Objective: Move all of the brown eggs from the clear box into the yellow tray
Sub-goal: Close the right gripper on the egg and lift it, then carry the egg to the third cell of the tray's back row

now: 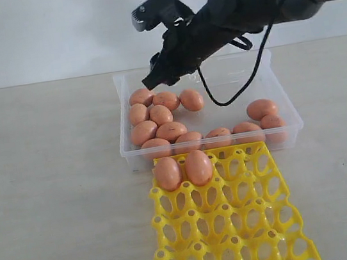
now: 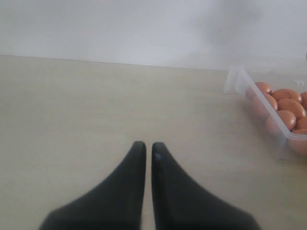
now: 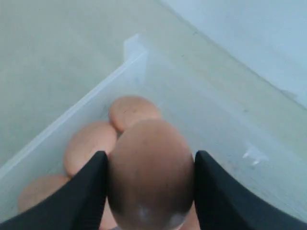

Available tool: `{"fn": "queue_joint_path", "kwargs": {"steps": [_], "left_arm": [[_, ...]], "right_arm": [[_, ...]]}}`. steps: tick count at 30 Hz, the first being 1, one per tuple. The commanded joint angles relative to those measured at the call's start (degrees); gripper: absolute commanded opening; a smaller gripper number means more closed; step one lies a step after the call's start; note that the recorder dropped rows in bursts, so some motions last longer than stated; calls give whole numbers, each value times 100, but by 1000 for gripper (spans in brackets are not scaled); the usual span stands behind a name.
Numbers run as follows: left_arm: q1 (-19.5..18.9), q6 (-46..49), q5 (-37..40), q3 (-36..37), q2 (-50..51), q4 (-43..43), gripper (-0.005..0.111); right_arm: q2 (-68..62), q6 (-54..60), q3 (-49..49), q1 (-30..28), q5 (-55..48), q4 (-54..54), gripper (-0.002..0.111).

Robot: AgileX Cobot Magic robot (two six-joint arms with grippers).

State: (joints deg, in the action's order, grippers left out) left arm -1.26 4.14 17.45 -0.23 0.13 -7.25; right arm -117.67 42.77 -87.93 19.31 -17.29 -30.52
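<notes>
My right gripper [image 3: 149,160] is shut on a brown egg [image 3: 151,178], held just above other eggs [image 3: 89,144] near a corner of the clear box [image 3: 72,120]. In the exterior view that gripper [image 1: 153,80] hangs over the box's back left corner, and the held egg is hidden behind the fingers. Several brown eggs [image 1: 171,131] lie in the clear box [image 1: 288,102], mostly on its left side and along its front wall. In the yellow tray [image 1: 238,224], two eggs [image 1: 167,173] [image 1: 199,166] stand in the back row. My left gripper [image 2: 148,146] is shut and empty over bare table, left of the box [image 2: 268,110].
The right arm and its black cable [image 1: 244,81] stretch across the back of the box. The tray's back edge sits right against the box's front wall. Bare beige table [image 1: 52,186] lies to the left, with a white wall behind.
</notes>
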Motion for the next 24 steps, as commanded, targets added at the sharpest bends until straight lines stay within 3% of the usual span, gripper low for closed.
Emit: {"fn": "queue_joint_path", "kwargs": {"steps": [1,4,7,10,16,19,24], "left_arm": [[20,24,-75,23,-13,21,4],[20,24,-75,23,-13,21,4],[20,24,-75,23,-13,21,4],[20,24,-75,23,-13,21,4],[20,24,-75,23,-13,21,4],[20,24,-75,23,-13,21,4],[20,24,-75,23,-13,21,4]], "right_arm": [[1064,-234,1592,-49,2996,-1483,0],[1641,-1089,2708,-49,5333,-1483,0],[1884,-1725,3207,-49,7156,-1498,0],[2050,-1995,3324,-49,8335,-1167,0],[2760,-2583,3324,344,7333,887,0],[3112,-2820,3607,687,6958,1207,0],[3400,-3745,4984,1206,7414,1325,0]]}}
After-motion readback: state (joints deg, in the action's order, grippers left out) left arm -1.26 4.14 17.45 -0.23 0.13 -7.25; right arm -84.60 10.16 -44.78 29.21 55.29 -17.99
